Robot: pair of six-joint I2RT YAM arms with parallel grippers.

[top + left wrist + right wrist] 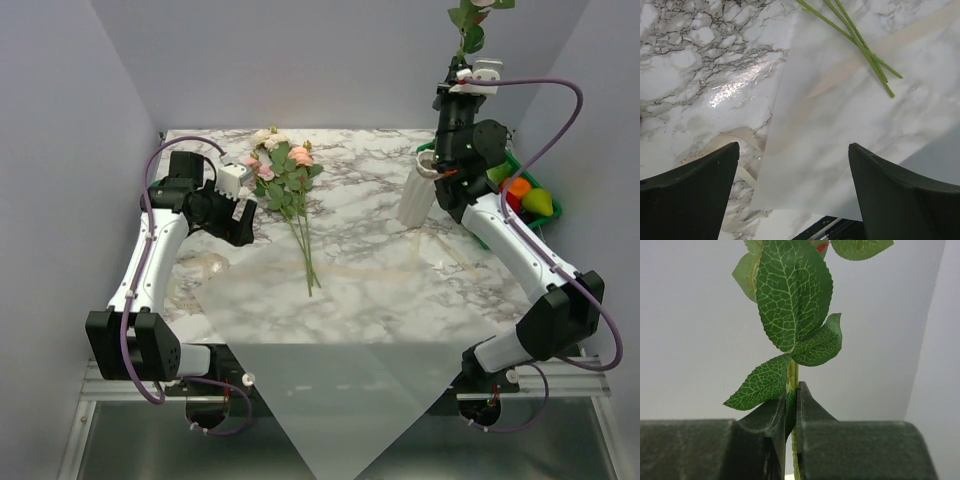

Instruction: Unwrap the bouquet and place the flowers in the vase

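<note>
Flowers [288,180] lie loose; right fingers [765,425] pinch one stem [792,374]

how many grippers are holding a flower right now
1. The right gripper, raised high at the back right, is shut on a flower stem. The left gripper is open and empty, low over the wrapping paper, near the other flowers lying on the table.

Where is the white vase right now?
In the top view, the vase stands at the right side of the table, beside the right arm and just left of the green tray.
</note>
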